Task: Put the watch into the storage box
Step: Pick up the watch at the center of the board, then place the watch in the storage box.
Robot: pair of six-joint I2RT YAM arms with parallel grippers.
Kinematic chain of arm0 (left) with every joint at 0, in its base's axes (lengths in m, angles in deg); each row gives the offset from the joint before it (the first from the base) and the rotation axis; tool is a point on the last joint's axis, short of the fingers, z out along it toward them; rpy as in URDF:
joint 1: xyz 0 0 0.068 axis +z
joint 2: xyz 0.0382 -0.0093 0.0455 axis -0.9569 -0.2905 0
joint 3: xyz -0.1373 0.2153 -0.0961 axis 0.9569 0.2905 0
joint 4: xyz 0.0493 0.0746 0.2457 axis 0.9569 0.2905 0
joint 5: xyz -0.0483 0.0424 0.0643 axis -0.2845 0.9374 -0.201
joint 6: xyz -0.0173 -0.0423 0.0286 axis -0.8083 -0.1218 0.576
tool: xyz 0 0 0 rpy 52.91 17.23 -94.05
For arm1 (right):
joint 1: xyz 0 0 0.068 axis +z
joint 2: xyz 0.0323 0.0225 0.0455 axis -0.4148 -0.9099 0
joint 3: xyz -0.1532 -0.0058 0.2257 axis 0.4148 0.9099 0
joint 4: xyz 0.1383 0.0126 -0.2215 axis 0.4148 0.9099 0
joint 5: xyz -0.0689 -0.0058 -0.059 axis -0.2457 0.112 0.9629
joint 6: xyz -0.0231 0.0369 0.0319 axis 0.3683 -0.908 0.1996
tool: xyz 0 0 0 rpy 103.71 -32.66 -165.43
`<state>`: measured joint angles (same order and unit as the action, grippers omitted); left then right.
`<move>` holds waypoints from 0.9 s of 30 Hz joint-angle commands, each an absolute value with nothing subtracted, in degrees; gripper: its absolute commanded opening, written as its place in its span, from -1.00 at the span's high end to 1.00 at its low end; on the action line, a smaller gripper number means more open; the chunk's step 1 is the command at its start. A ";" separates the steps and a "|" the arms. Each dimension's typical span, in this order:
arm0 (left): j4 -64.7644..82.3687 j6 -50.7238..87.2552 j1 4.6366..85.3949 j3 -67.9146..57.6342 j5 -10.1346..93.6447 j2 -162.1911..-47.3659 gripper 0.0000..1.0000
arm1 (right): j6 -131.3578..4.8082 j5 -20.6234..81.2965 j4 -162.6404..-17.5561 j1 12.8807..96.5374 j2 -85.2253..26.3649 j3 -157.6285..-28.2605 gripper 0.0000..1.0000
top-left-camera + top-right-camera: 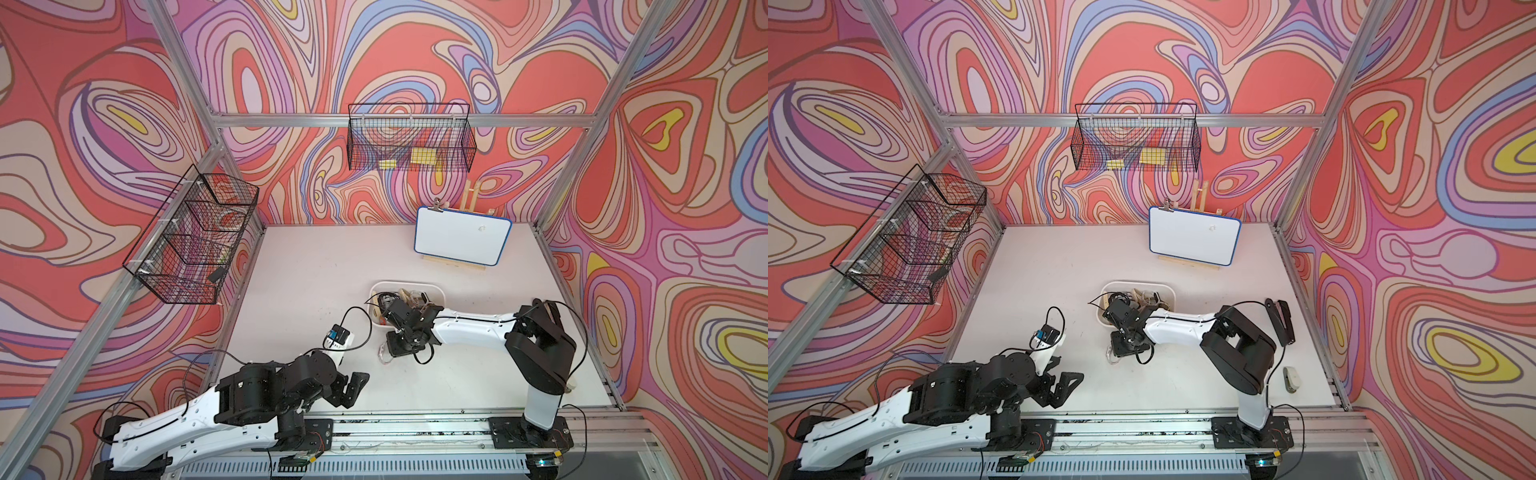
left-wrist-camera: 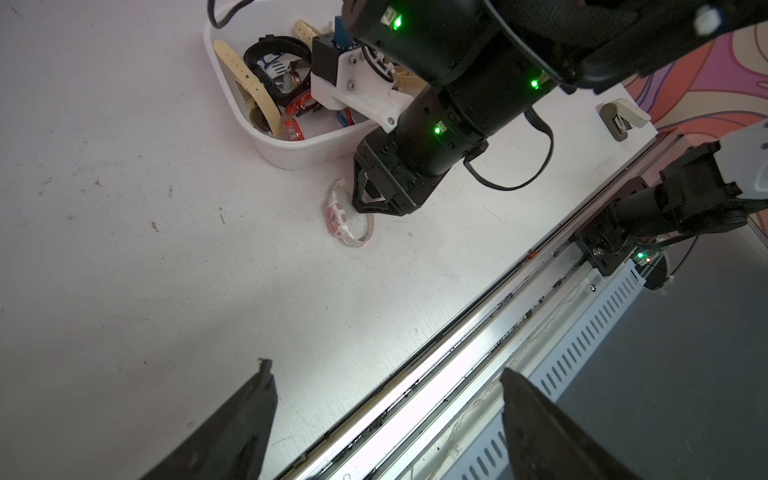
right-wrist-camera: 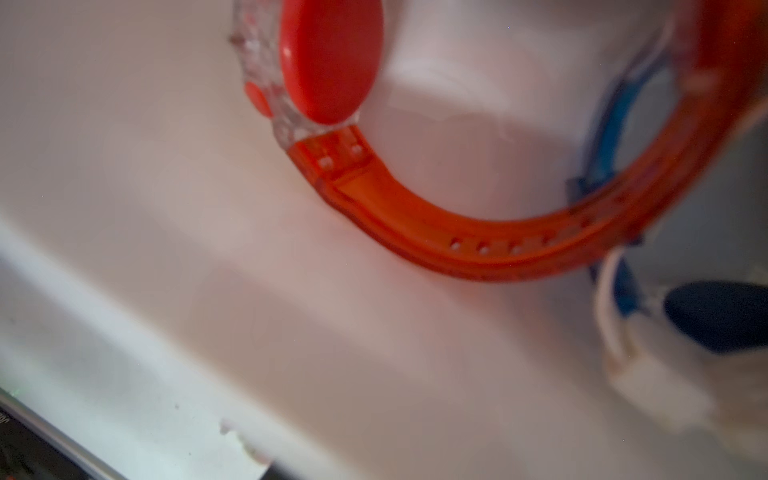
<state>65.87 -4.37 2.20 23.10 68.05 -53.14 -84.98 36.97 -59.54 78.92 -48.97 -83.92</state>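
The shallow white plastic storage box (image 2: 291, 153) is looking smooth and faintly glossy. The translucent orange plastic watch (image 3: 478, 253) is gleaming, its round back shiny. The matt white tabletop (image 2: 124, 187) is showing scuffs and specks. The black wire mesh basket (image 1: 409, 137) is looking matt, and the brushed aluminium rail (image 1: 282, 120) is shining dully.

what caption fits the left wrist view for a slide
Right gripper at a pink-and-white watch on the table beside the watch-filled storage box, left gripper open in the foreground

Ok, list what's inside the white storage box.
Inside the storage box: a black watch, a cream-strapped watch, an orange watch. The right arm covers the rest.
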 commanded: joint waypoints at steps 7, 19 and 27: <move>65.19 -3.71 1.94 23.49 68.70 -52.74 -0.78 | -84.38 37.37 -59.06 79.53 -51.91 -87.18 0.84; 65.19 -3.72 1.93 23.49 68.80 -52.62 -0.79 | -79.04 42.42 -45.67 77.04 -39.19 -93.16 1.00; 65.06 -3.80 1.92 23.75 69.25 -51.94 -0.78 | -69.94 37.04 -41.61 61.24 -44.06 -101.75 1.00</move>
